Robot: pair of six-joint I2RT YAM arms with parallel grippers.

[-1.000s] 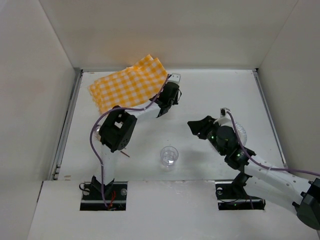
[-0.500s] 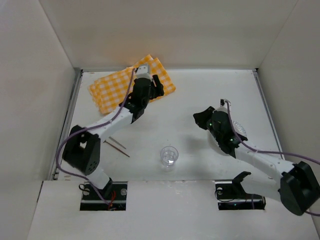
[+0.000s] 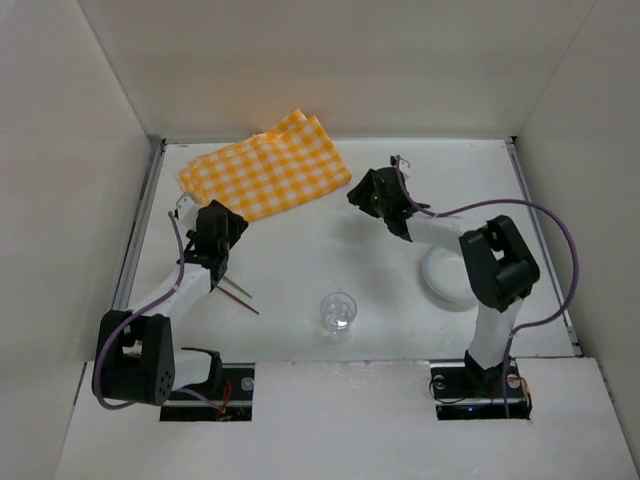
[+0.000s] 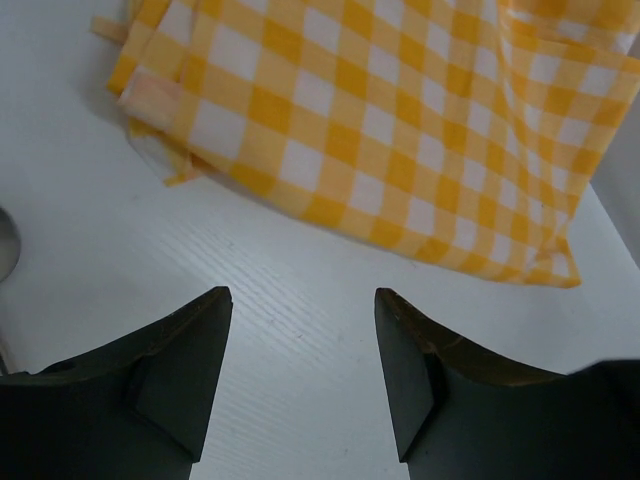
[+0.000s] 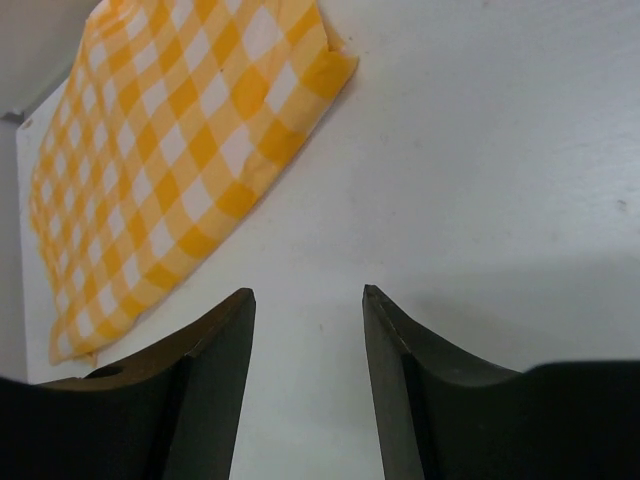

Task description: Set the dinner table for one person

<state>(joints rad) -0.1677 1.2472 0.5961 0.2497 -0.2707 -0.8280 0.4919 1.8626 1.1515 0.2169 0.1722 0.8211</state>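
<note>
Reaching out from its base at the near left, the left arm folds at a low elbow and holds the left gripper [image 3: 215, 233] above the left part of the dinner table [image 3: 330, 240], facing the orange-and-white checked cloth [image 3: 265, 170]. Its jaws stand apart with nothing between them. The right arm rises to a high elbow, and its forearm stretches far and leftward, so the right gripper [image 3: 362, 197] sits just beside the cloth's right corner, jaws likewise parted and empty.

The table lies flat between the side walls, with its long axis running left to right and metal strips along both short sides. The cloth lies slanted in the far left corner, one tip at the back edge. Bare white surface lies between the two grippers and across the far right. A clear glass [image 3: 339, 312] stands near the front edge, a white plate [image 3: 445, 278] is partly under the right arm, and two thin sticks [image 3: 238, 290] lie just near of the left gripper
</note>
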